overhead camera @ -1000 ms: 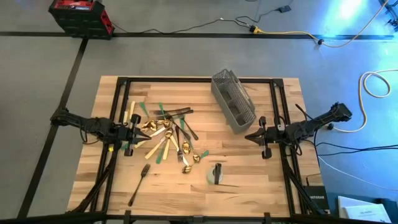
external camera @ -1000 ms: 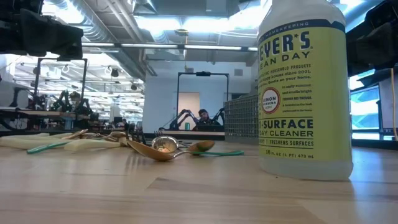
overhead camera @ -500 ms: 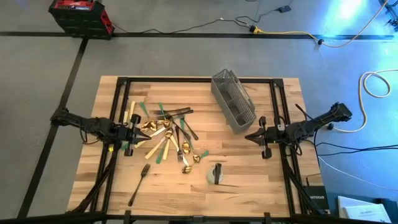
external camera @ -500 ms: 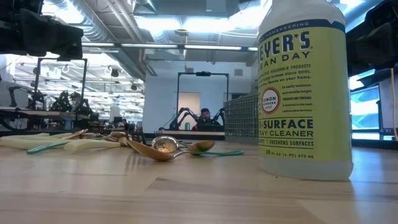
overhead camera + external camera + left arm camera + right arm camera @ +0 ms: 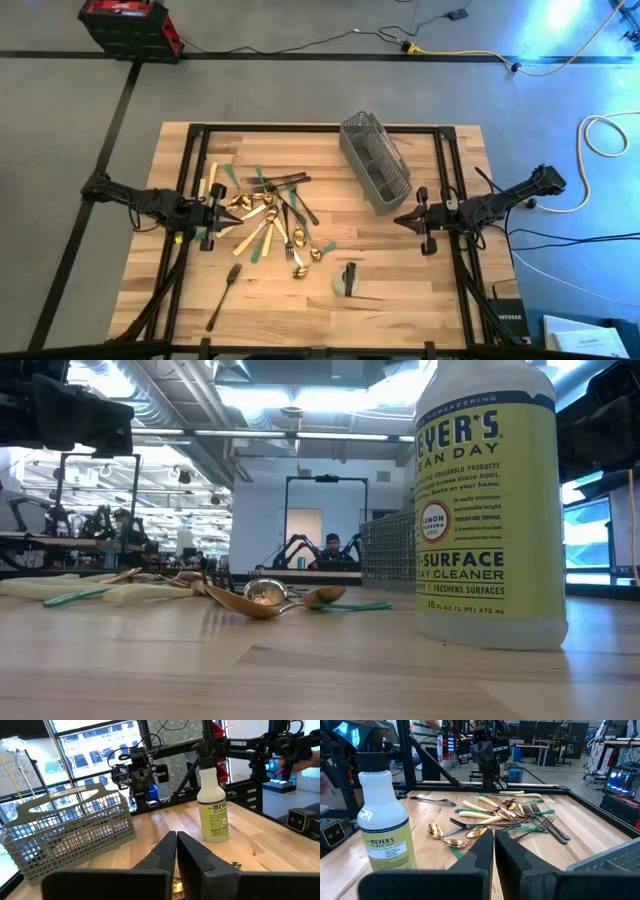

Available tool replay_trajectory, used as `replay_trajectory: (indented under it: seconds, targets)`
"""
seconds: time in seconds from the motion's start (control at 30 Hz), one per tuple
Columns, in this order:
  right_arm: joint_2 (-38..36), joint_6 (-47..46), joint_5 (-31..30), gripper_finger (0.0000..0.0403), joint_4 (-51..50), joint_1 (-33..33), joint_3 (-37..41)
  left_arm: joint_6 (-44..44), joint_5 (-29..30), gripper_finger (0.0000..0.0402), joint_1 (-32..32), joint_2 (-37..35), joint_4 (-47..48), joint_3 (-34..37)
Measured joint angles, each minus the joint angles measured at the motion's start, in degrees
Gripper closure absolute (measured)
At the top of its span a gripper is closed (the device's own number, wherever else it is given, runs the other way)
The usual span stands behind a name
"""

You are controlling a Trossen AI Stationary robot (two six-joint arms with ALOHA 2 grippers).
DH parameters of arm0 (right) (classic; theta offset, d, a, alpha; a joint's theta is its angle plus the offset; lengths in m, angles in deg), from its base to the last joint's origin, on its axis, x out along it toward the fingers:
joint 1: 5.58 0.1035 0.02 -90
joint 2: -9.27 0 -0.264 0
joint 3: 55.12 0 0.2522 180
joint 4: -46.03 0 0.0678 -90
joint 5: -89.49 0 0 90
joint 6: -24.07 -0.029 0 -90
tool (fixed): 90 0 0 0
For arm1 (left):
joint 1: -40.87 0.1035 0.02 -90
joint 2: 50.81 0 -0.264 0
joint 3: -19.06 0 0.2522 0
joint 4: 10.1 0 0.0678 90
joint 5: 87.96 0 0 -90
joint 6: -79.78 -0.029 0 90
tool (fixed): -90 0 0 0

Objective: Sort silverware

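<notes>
The silverware [image 5: 272, 222] lies in a loose heap on the table's left half: gold spoons, green-handled and dark pieces, cream handles; in the right wrist view the heap [image 5: 502, 817] spreads ahead. One dark fork [image 5: 224, 295] lies apart near the near-left edge. My left gripper [image 5: 228, 213] hovers shut at the heap's left side, touching nothing. My right gripper [image 5: 400, 219] hovers shut at the table's right, near the caddy's near end. Their fingers show shut in the wrist views, left [image 5: 176, 851] and right [image 5: 493, 850].
A grey mesh caddy [image 5: 374, 160] lies tilted on the far right part of the table [image 5: 420, 300]. A spray bottle [image 5: 347, 279] stands near the near edge, huge in the low view [image 5: 488, 500]. Bare wood lies along the near edge and far left.
</notes>
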Motion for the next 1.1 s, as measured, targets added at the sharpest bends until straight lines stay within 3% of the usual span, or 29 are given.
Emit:
replay_trajectory:
  seconds: [0.47, 1.1]
  targets:
    - [0.0, 0.0, 0.15, 0.0402, 0.98, 0.0, 0.02, -3.54, 1.57, 0.0402, 0.26, 0.0, -0.34, 0.0]
    - [0.02, 1.46, -1.74, 0.0402, 0.88, 0.0, 0.02, 1.55, 1.27, 0.0402, 0.26, 0.0, -0.22, 0.0]
